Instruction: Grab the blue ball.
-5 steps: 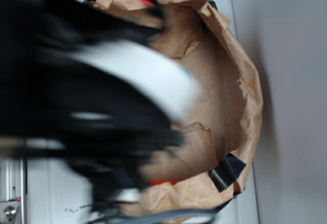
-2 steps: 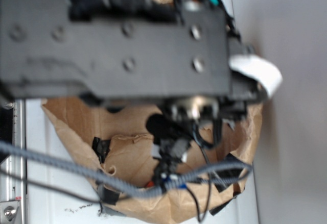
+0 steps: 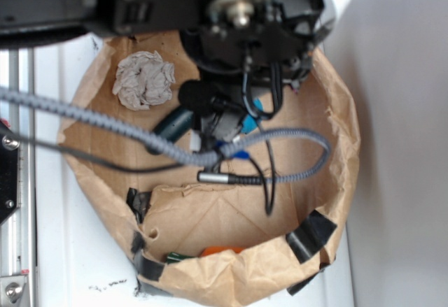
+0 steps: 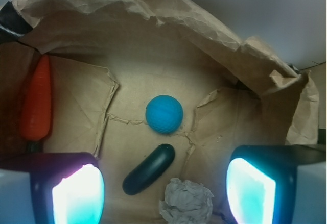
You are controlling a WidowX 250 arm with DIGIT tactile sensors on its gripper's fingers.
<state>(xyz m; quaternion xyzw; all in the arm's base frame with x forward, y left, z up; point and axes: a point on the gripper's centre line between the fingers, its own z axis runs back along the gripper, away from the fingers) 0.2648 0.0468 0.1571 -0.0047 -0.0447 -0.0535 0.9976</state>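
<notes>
In the wrist view the blue ball [image 4: 164, 114] lies on the brown paper floor, round, turquoise and finely dimpled. It sits ahead of my gripper [image 4: 164, 194], roughly centred between the two glowing fingers [image 4: 77, 196], and apart from them. The gripper is open and holds nothing. A dark teal capsule [image 4: 148, 169] lies just short of the ball, between it and the jaws. In the exterior view the arm [image 3: 238, 20] and its cables hide part of the ball.
A crumpled paper wad [image 4: 187, 202] [image 3: 143, 78] lies closest to the gripper, next to the capsule [image 3: 171, 126]. An orange carrot [image 4: 36, 99] lies at the left by the wall. Crumpled brown paper walls [image 4: 153, 9] [image 3: 343, 132] ring the floor. A grey cable [image 3: 105, 122] crosses the bowl.
The arm has swung from covering most of the exterior view to its top edge, and the gripper now hangs over the bowl. The wad and capsule have come into sight.
</notes>
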